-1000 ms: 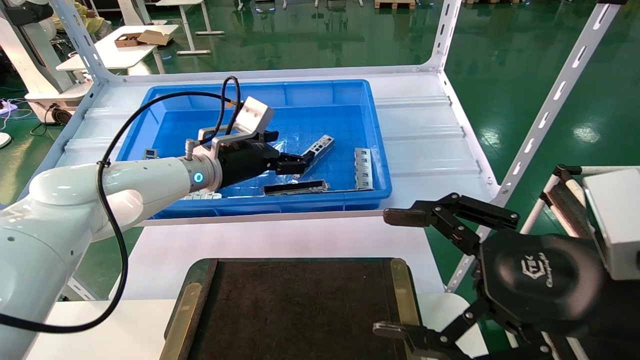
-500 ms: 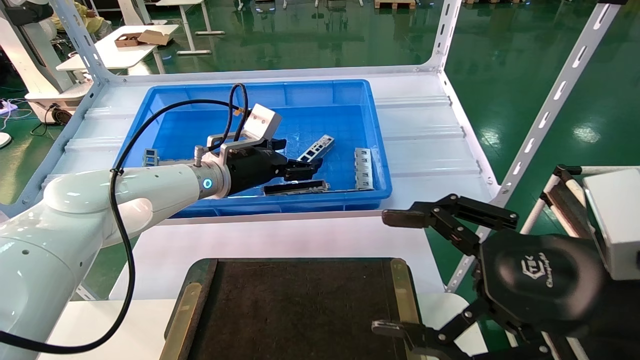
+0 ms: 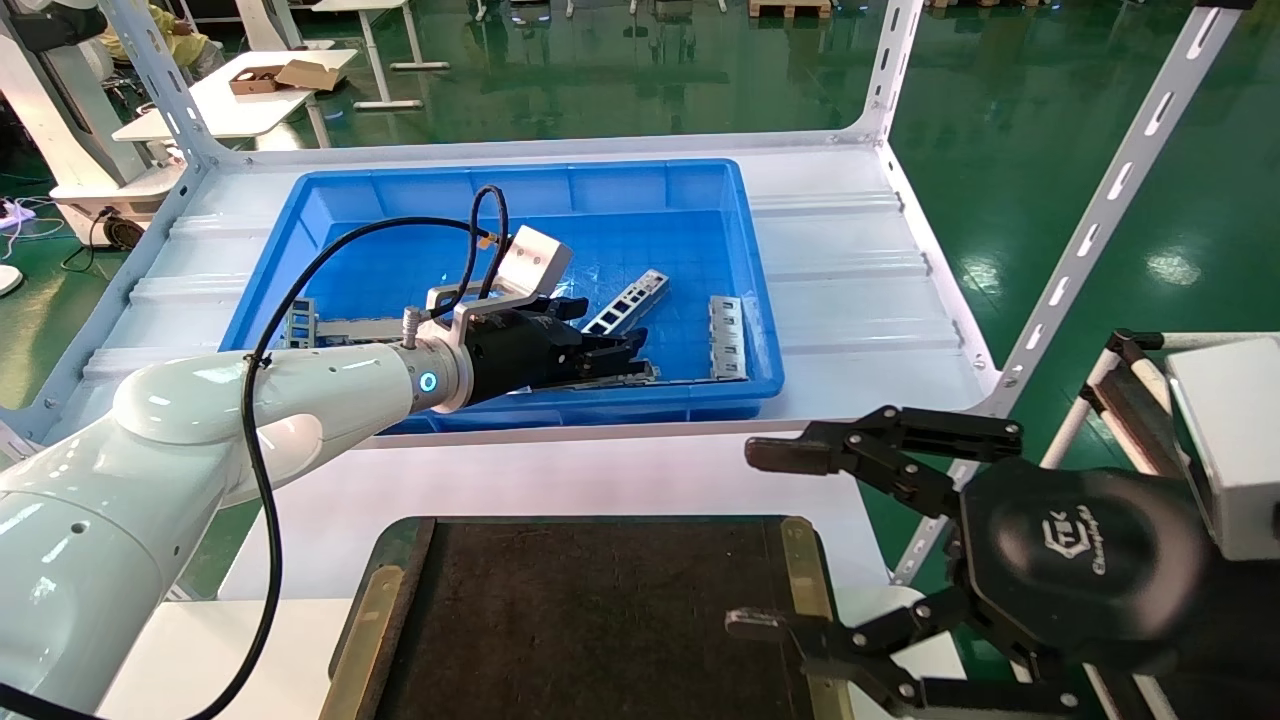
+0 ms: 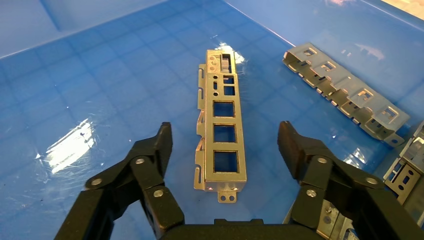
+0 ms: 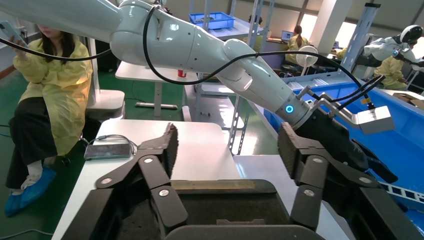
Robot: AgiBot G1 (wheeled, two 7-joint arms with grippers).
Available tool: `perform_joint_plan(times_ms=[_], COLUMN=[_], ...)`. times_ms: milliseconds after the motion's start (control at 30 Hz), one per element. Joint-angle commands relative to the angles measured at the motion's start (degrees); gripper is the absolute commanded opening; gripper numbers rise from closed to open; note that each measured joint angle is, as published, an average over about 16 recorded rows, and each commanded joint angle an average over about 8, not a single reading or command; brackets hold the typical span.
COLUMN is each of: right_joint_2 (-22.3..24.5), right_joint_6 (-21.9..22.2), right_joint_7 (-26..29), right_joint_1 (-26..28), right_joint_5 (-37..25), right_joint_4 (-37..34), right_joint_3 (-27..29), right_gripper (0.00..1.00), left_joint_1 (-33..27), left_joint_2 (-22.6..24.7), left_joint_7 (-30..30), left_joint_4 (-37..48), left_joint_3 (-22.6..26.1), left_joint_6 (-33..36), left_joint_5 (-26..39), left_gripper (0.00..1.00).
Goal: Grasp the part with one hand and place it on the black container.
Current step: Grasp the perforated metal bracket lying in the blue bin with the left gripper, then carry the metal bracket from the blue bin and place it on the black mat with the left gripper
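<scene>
We see a silver-grey part (image 4: 221,131) with a row of rectangular cut-outs lying on the glossy blue bin (image 3: 330,200), whose floor bears a faint grid pattern. Beside the bin, the black container (image 3: 590,620) is matte black-brown with olive-brass rims. Our left gripper (image 4: 224,150) is black on a white arm.

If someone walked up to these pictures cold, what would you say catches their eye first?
Probably the deep blue bin on the white shelf, with the left claw reaching in, its fingers spread open either side of the part, a silver strip lying flat on the bin floor. Next comes the right claw, large in the near corner, open and hovering at the edge of the black container.
</scene>
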Motion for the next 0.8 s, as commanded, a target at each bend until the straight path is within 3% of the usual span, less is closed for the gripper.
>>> perform_joint_plan(times_ms=[33, 800], right_joint_2=[0.00, 0.04], right_joint_6=[0.00, 0.04], right_joint_7=[0.00, -0.05], right_joint_1=[0.00, 0.02], right_joint_5=[0.01, 0.06], right_joint_4=[0.00, 0.00], right_joint_3=[-0.01, -0.09], right_gripper=[0.00, 0.00], left_joint_1=[0.08, -0.96], left_joint_2=[-0.01, -0.21], left_joint_7=[-0.46, -3.03], left_joint_4=[-0.27, -1.17], left_joint_3=[0.71, 6.26], left_joint_6=[-0.36, -2.81], left_joint_5=[-0.42, -6.28], left_gripper=[0.00, 0.00])
